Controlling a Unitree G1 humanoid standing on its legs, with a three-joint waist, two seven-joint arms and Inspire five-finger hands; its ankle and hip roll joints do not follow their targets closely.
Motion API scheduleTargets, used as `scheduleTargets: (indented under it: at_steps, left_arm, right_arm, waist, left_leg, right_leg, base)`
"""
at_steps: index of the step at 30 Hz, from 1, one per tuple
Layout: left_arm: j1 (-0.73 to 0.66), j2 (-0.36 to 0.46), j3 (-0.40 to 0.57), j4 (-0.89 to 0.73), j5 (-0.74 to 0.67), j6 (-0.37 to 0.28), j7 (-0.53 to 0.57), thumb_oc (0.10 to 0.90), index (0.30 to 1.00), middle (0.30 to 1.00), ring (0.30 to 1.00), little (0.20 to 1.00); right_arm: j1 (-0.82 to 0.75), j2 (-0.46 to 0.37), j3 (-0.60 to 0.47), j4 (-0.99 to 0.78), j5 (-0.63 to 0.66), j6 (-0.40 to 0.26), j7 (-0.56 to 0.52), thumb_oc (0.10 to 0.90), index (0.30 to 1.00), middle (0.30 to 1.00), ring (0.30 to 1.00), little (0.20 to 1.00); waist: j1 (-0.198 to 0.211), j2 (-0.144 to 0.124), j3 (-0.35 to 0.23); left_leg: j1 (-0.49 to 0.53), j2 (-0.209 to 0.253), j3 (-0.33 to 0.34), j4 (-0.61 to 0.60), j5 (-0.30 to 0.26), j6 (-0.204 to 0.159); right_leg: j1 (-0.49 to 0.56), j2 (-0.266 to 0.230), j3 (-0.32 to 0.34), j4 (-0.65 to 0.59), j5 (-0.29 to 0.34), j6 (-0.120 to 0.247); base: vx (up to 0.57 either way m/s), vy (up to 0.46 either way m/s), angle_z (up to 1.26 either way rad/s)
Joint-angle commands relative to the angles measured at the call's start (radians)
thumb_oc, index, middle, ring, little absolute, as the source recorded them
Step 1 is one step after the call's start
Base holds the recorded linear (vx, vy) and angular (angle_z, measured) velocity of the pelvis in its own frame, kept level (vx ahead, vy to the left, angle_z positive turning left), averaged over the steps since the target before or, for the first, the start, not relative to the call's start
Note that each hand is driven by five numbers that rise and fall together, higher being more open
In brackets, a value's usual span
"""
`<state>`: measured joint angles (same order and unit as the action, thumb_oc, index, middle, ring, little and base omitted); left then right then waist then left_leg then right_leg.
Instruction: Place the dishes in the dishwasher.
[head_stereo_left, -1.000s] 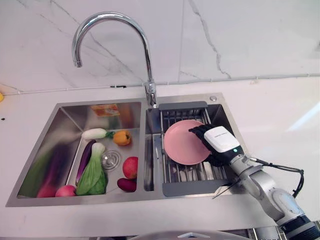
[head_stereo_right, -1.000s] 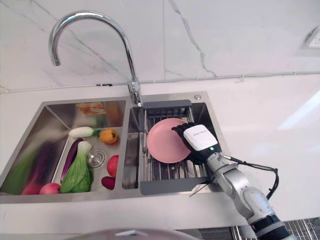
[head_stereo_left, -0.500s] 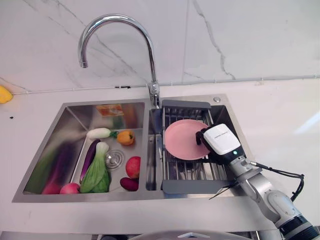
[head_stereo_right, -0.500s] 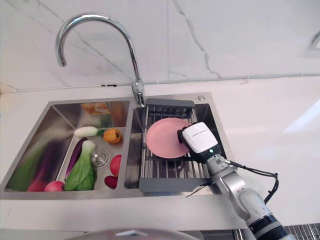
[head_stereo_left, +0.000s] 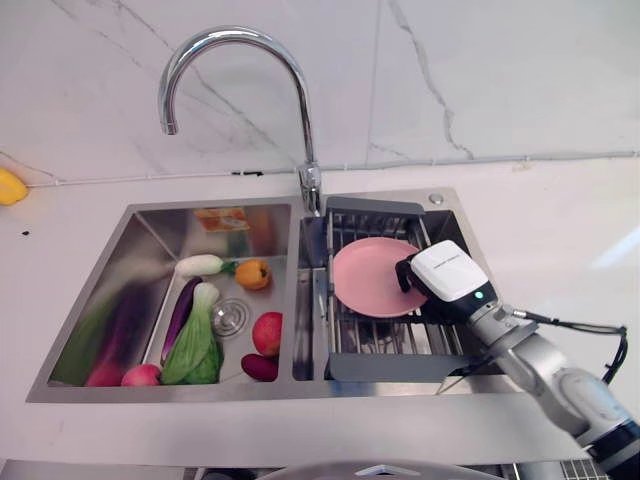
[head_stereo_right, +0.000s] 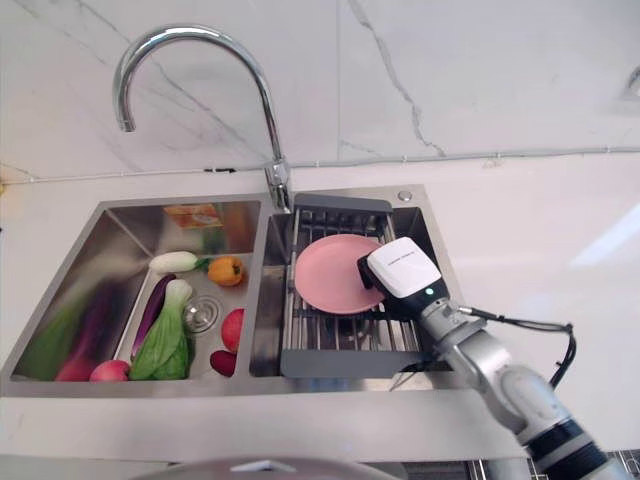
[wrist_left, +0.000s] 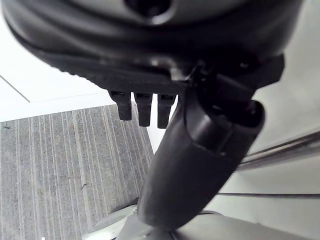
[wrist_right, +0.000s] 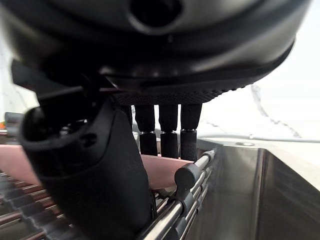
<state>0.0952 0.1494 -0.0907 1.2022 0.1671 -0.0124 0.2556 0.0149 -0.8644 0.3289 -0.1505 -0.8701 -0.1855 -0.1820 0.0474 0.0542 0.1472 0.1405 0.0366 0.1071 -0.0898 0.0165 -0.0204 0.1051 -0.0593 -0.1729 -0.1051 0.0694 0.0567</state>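
Sink rack (head_stereo_left: 385, 345), robot hand (head_stereo_left: 447, 283) gripping plate (head_stereo_left: 368, 278)

A plate (head_stereo_left: 372, 277) lies on the rack (head_stereo_left: 385, 340) in the sink's (head_stereo_left: 140, 225) right basin, vegetables (head_stereo_left: 195, 340) in the left

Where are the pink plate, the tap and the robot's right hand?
pink plate (head_stereo_left: 368, 276), left eye view, bare middle.
tap (head_stereo_left: 230, 38), left eye view, top of its arch.
right hand (head_stereo_left: 450, 274), left eye view, white back cover.

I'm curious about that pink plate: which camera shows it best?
The left eye view: the whole pink plate lies on the sink rack, the right hand gripping its edge. The right eye view matches. The right wrist view shows just the rim.
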Motion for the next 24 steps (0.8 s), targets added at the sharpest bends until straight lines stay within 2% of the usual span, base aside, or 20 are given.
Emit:
scheduleTargets:
  at_steps: [1, 2, 3, 4, 5, 9, 14, 20, 24]
  left_arm:
    - [-0.03, 0.041, -0.024, 0.069, 0.016, -0.008, -0.026, 0.8, 0.9, 0.9, 0.9, 0.9]
    - [-0.03, 0.043, -0.026, 0.07, 0.012, -0.008, -0.034, 0.8, 0.9, 0.9, 0.9, 0.9]
    - [-0.03, 0.043, -0.026, 0.07, 0.012, -0.008, -0.034, 0.8, 0.9, 0.9, 0.9, 0.9]
    - [-0.03, 0.043, -0.028, 0.072, 0.01, -0.008, -0.036, 0.8, 0.9, 0.9, 0.9, 0.9]
    - [-0.03, 0.045, -0.028, 0.073, 0.006, -0.006, -0.038, 0.8, 0.9, 0.9, 0.9, 0.9]
    - [-0.03, 0.048, -0.029, 0.067, 0.0, -0.005, -0.052, 0.8, 0.9, 0.9, 0.9, 0.9]
    - [-0.027, 0.05, -0.028, 0.068, -0.002, -0.003, -0.051, 0.8, 0.9, 0.9, 0.9, 0.9]
    - [-0.025, 0.052, -0.017, 0.065, -0.007, -0.004, -0.047, 0.8, 0.9, 0.9, 0.9, 0.9]
    - [-0.023, 0.049, -0.009, 0.063, -0.009, -0.005, -0.043, 0.8, 0.9, 0.9, 0.9, 0.9]
  right_arm:
    - [-0.157, -0.088, -0.094, -0.16, 0.162, -0.041, 0.031, 0.439, 0.359, 0.359, 0.359, 0.359]
    - [-0.174, -0.141, -0.091, -0.172, 0.181, -0.053, 0.059, 0.59, 0.585, 0.585, 0.585, 0.585]
    - [-0.174, -0.141, -0.091, -0.172, 0.181, -0.053, 0.059, 0.59, 0.585, 0.585, 0.585, 0.585]
    - [-0.177, -0.153, -0.089, -0.177, 0.196, -0.057, 0.065, 0.455, 0.382, 0.382, 0.382, 0.382]
    - [-0.187, -0.17, -0.084, -0.18, 0.208, -0.059, 0.076, 0.4, 0.3, 0.3, 0.3, 0.3]
    - [-0.219, -0.234, -0.068, -0.197, 0.226, -0.07, 0.109, 0.4, 0.3, 0.3, 0.3, 0.3]
    - [-0.211, -0.246, -0.112, -0.23, 0.235, -0.067, 0.088, 0.4, 0.3, 0.3, 0.3, 0.3]
    - [-0.165, -0.24, -0.205, -0.278, 0.232, -0.06, 0.049, 0.4, 0.3, 0.3, 0.3, 0.3]
    - [-0.108, -0.229, -0.306, -0.331, 0.24, -0.058, 0.013, 0.4, 0.3, 0.3, 0.3, 0.3]
  waist:
    - [0.009, -0.05, -0.046]
    - [0.009, -0.052, -0.047]
    - [0.009, -0.052, -0.047]
    - [0.008, -0.052, -0.047]
    - [0.01, -0.053, -0.047]
    - [0.01, -0.055, -0.049]
    - [0.01, -0.055, -0.048]
    - [0.008, -0.057, -0.046]
    - [0.003, -0.059, -0.046]
  left_leg:
    - [-0.013, 0.126, -0.022, 0.003, -0.018, -0.13]
    - [-0.013, 0.126, -0.02, 0.003, -0.018, -0.131]
    - [-0.013, 0.126, -0.02, 0.003, -0.018, -0.131]
    - [-0.013, 0.125, -0.02, 0.003, -0.018, -0.131]
    - [-0.014, 0.125, -0.019, 0.003, -0.018, -0.131]
    - [-0.017, 0.124, -0.019, 0.003, -0.017, -0.131]
    - [-0.02, 0.124, -0.022, 0.003, -0.016, -0.132]
    - [-0.025, 0.125, -0.024, 0.003, -0.016, -0.134]
    - [-0.027, 0.126, -0.026, 0.003, -0.015, -0.134]
  right_leg:
    - [0.065, -0.161, -0.042, 0.018, -0.085, 0.129]
    - [0.065, -0.161, -0.043, 0.018, -0.085, 0.13]
    - [0.065, -0.161, -0.043, 0.018, -0.085, 0.13]
    - [0.065, -0.16, -0.044, 0.018, -0.084, 0.13]
    - [0.065, -0.16, -0.044, 0.018, -0.084, 0.13]
    - [0.065, -0.16, -0.046, 0.018, -0.084, 0.13]
    - [0.064, -0.16, -0.05, 0.018, -0.085, 0.131]
    - [0.063, -0.16, -0.052, 0.018, -0.085, 0.131]
    - [0.063, -0.158, -0.056, 0.018, -0.087, 0.131]
  base:
    - [0.0, 0.0, 0.0]
    - [0.0, 0.0, 0.0]
    - [0.0, 0.0, 0.0]
    - [0.0, 0.0, 0.0]
    - [0.0, 0.0, 0.0]
    - [0.0, 0.001, -0.01]
    - [0.0, 0.0, 0.0]
    - [0.0, 0.0, 0.0]
    - [0.01, 0.0, 0.02]
